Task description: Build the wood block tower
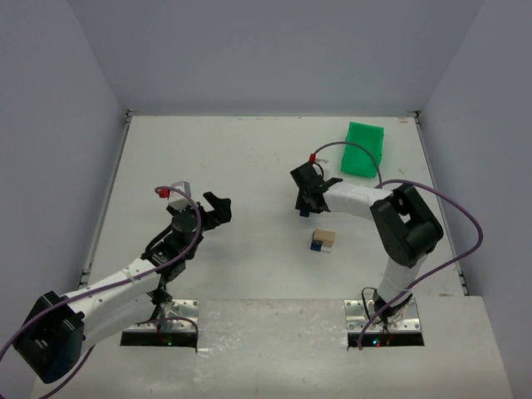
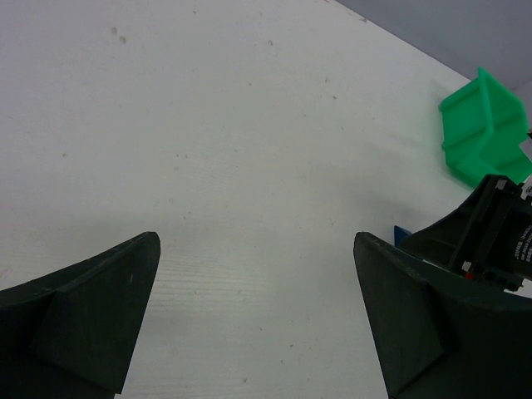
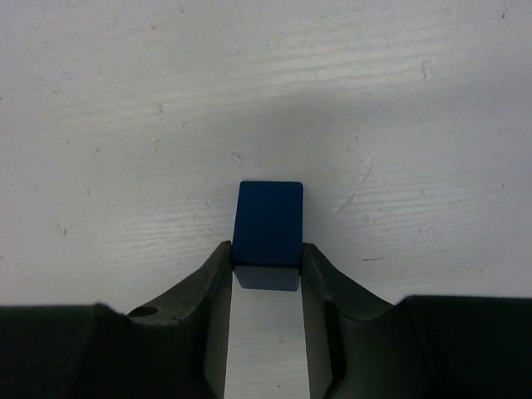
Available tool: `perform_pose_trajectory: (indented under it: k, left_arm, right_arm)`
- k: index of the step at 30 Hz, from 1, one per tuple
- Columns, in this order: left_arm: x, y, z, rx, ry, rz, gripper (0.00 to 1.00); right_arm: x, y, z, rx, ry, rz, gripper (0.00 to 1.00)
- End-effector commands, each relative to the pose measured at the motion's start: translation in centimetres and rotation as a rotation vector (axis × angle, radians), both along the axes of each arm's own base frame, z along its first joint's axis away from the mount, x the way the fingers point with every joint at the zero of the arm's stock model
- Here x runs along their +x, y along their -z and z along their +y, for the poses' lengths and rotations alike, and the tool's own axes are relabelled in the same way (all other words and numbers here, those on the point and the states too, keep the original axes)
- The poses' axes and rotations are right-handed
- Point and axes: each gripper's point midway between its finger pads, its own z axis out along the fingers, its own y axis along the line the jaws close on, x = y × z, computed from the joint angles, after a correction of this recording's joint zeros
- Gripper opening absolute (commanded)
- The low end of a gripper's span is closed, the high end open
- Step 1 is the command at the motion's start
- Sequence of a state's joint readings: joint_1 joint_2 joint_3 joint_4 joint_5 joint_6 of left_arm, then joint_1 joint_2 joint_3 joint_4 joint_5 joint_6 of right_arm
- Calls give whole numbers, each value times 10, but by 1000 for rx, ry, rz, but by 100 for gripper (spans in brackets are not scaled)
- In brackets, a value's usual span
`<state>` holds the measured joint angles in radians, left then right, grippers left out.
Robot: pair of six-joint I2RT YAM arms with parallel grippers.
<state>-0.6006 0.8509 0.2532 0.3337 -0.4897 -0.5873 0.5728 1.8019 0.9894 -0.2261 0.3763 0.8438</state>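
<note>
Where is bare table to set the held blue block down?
Free: the far-left table from the left gripper to the back wall, and the strip between both grippers. Crowded: right side, where the right gripper with the blue block, the wood block tower and green bin sit close.

Your white table (image 1: pixel 233 158) carries two things: a green bin (image 1: pixel 363 148) beyond the right gripper (image 1: pixel 306 209) — and the wood block tower (image 1: pixel 322 241) just on its near side.
</note>
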Motion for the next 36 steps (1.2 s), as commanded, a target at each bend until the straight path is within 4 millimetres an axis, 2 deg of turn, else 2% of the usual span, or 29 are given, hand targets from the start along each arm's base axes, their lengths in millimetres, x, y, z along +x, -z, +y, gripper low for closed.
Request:
perform_pose_trajectory:
  k: [1, 3, 4, 7, 8, 11, 12, 15, 17, 20, 24, 25, 26, 28, 30, 32, 33, 34, 36]
  left_arm:
    - [4, -13, -1, -24, -4, -44, 100]
    - [4, -14, -1, -24, -5, -46, 100]
    - [4, -15, -1, -24, -5, -49, 100]
    - [3, -17, 1, -23, -9, -51, 100]
    - [4, -17, 1, -22, -10, -51, 100]
    - [4, -15, 4, -8, -25, -39, 100]
    - [3, -12, 4, -3, -25, -29, 100]
    - [3, -11, 6, 10, -34, -12, 100]
    - [3, -11, 7, 19, -36, -5, 100]
    - [4, -15, 7, 22, -36, -8, 100]
    - [8, -24, 12, 37, -73, -10, 100]
    - [9, -24, 12, 39, -82, -8, 100]
    - [10, -24, 14, 40, -97, -7, 100]
    - [14, -24, 18, 47, -130, -1, 100]
    - [19, -26, 20, 48, -163, 2, 100]
    - [22, -25, 20, 51, -176, 11, 100]
    - [26, -25, 19, 54, -189, 14, 100]
    - [30, -24, 17, 57, -194, 21, 100]
    - [37, -23, 11, 65, -188, 34, 100]
  right_arm:
    - [32, -44, 13, -14, -116, -173, 17]
    - [49, -81, 31, 0, -255, -280, 14]
    - [54, -93, 36, -15, -332, -321, 13]
    - [79, -165, 65, -30, -597, -528, 7]
    - [85, -177, 67, -53, -635, -569, 3]
    - [86, -222, 91, -52, -931, -712, 0]
    - [85, -215, 90, -74, -958, -693, 0]
    - [86, -235, 80, -123, -1092, -699, 0]
    - [68, -238, 81, -95, -1264, -723, 0]
    - [47, -241, 70, -85, -1411, -694, 0]
    - [0, -220, 39, -187, -1615, -572, 0]
    - [-13, -219, 32, -187, -1627, -546, 0]
    - [-20, -208, 28, -176, -1634, -504, 0]
    - [-40, -206, 16, -175, -1604, -470, 0]
    - [-54, -180, 1, -187, -1572, -388, 1]
    - [-61, -175, -6, -205, -1552, -377, 1]
    - [-72, -156, -16, -209, -1540, -316, 1]
    - [-75, -155, -19, -209, -1520, -308, 1]
    - [-85, -139, -24, -180, -1488, -251, 2]
